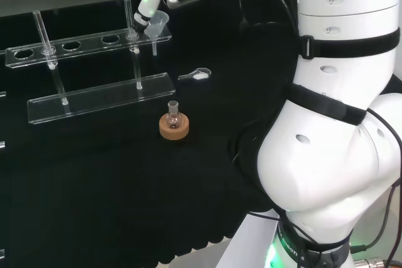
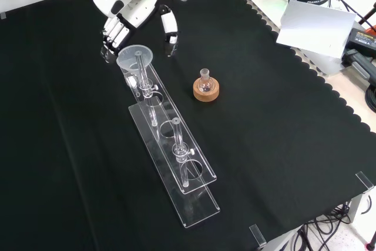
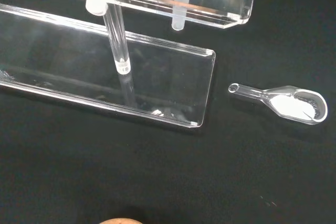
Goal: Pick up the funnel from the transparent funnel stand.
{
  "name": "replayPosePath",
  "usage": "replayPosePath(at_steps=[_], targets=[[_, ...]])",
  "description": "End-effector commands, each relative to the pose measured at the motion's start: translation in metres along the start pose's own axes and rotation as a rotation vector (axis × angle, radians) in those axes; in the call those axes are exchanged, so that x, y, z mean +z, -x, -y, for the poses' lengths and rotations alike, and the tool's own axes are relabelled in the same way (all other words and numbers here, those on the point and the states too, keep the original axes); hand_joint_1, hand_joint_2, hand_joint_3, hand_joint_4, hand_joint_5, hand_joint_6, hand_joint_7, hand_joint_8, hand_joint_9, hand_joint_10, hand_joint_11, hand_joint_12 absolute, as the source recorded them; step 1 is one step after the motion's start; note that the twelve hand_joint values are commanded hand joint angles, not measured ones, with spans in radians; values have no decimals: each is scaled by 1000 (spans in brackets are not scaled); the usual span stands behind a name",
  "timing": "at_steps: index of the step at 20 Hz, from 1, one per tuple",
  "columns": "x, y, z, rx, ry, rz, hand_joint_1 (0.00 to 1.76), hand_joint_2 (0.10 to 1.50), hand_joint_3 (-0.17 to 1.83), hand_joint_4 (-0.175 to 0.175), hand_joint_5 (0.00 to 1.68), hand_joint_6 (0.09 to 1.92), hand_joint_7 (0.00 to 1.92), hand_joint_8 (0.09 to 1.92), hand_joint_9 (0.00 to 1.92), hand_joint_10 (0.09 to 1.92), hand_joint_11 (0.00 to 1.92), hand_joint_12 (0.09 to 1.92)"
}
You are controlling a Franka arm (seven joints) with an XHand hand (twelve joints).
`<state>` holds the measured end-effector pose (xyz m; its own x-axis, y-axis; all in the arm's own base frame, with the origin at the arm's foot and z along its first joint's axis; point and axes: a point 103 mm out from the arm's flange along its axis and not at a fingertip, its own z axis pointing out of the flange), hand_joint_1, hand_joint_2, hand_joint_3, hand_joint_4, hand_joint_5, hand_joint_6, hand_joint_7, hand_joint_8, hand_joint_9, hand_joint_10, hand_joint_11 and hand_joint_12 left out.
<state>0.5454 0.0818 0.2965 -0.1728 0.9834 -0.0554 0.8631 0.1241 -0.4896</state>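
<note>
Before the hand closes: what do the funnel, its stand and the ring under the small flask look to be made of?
Funnel: translucent, frosted white, probably plastic. Stand: clear glossy sheet with bright edges and clear posts, likely acrylic. Ring under the flask: matte tan and grainy, looks like cork.

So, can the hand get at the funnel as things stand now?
Probably yes. The hand hovers open right behind the funnel, which sits in the end hole of the stand, and nothing stands between them.
</note>
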Motion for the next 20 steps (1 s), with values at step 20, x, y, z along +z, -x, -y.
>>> replayPosePath(at_steps=[20], targets=[[13, 9, -27, 22, -44, 13, 682, 570, 553, 31, 107, 87, 0, 570, 132, 897, 276, 1495]])
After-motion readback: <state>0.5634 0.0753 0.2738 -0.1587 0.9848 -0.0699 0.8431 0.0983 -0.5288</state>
